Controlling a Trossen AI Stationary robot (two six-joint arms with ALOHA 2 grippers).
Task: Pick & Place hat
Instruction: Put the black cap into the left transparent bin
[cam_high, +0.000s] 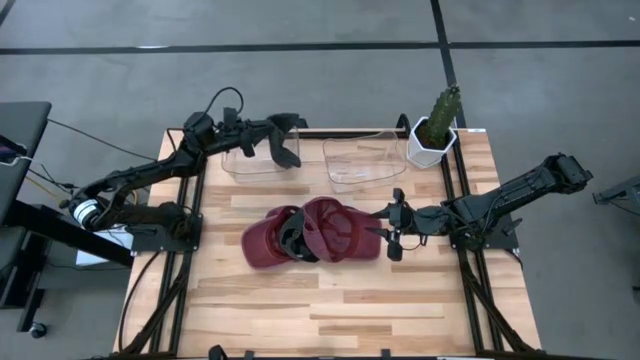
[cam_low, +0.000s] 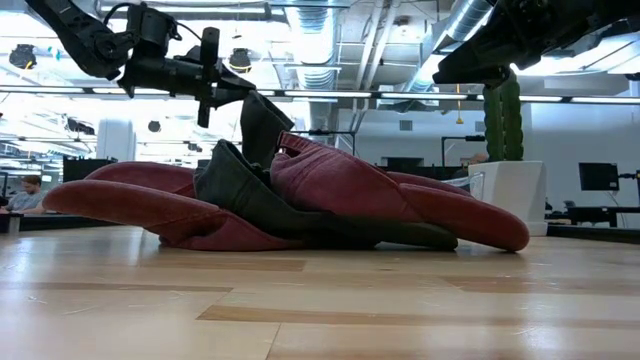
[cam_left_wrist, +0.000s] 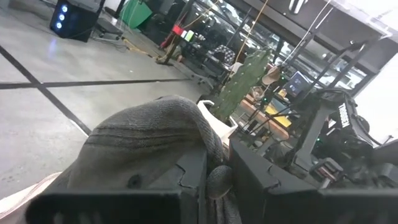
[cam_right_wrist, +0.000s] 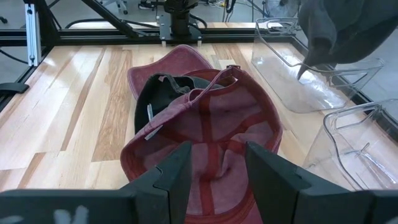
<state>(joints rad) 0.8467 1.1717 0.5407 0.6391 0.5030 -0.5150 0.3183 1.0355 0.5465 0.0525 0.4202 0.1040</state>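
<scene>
A: Three hats lie on the worktop; which arm goes next?

B: The right tool (cam_high: 393, 228), fingers spread, empty. The red hat (cam_high: 335, 230) lies straight ahead, clear of its tips, brim toward it.

A: The left?

B: The left tool (cam_high: 283, 142) pinches a grey hat (cam_left_wrist: 149, 140) directly above the clear bin (cam_high: 258, 160).

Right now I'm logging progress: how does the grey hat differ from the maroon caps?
The grey hat hangs lifted in the left gripper above a clear bin; the maroon caps lie piled on the table. The grey hat is gripped; the maroon caps sit before the open right gripper. Both are soft fabric.
</scene>
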